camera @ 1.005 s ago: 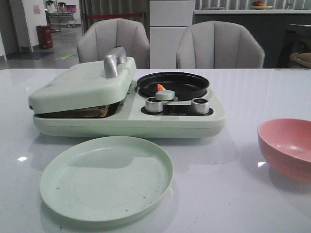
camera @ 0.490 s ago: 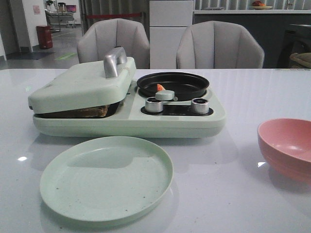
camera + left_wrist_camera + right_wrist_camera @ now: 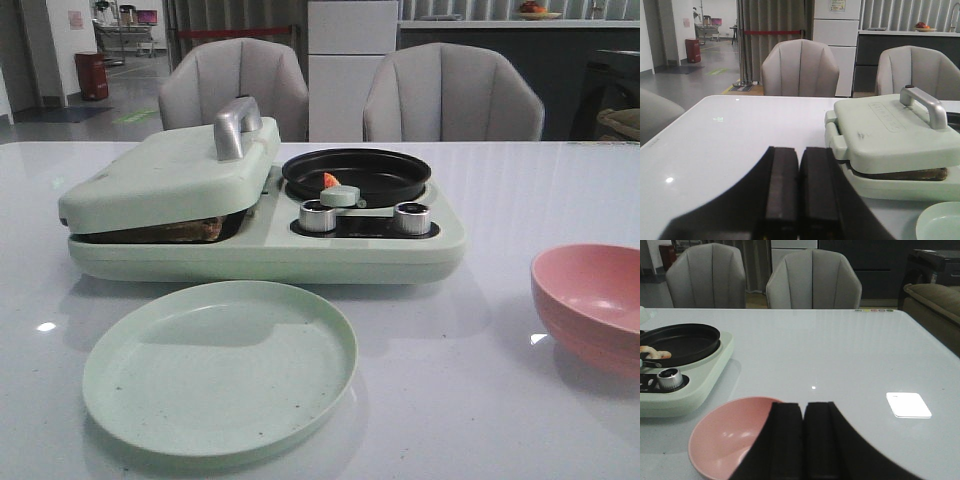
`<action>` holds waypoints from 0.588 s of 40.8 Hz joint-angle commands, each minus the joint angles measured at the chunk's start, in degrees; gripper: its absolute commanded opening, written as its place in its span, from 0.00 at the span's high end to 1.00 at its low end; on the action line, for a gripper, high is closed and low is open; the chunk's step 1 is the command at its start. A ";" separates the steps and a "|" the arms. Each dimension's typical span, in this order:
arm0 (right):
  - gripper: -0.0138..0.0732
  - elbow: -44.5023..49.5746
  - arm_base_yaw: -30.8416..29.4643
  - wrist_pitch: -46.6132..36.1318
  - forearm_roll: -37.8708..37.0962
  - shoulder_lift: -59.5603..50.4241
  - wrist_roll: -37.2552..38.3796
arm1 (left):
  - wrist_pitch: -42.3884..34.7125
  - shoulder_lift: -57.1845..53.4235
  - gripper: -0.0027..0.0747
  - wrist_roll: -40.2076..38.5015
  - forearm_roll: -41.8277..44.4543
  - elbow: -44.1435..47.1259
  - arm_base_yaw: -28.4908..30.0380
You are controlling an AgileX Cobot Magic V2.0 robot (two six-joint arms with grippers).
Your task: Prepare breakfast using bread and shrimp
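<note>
Meanwhile, bread and shrimp sit cooking

Bread (image 3: 190,230) lies under the press lid (image 3: 170,175), nearer the left hand (image 3: 790,200); shrimp (image 3: 330,180) rests in the pan (image 3: 356,172), toward the right hand (image 3: 804,445). Both hands are nearly closed.

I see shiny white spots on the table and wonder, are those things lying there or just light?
Just light: in the right wrist view a bright white patch and a tiny dot of glare sit on the glossy table; the front view has a small glint left of the green plate; the left wrist view shows another.
</note>
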 commanded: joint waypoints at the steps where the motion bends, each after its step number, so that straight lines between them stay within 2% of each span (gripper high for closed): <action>1: 0.80 3.48 -0.34 -12.32 1.63 -1.31 0.02 | -5.30 -0.96 0.84 -0.61 -0.03 1.81 0.02; 3: 0.80 3.05 -0.34 -8.93 1.87 -1.31 0.02 | -5.30 -0.96 0.84 -0.61 -0.03 1.81 0.02; 6: 0.80 3.22 -0.17 -8.09 1.87 -1.31 0.02 | -5.30 -0.96 0.83 -0.61 -0.03 1.81 0.02; 24: 0.80 3.22 0.74 -12.81 -0.17 -1.31 -0.03 | -5.30 -0.96 0.84 -0.61 -0.03 1.81 0.02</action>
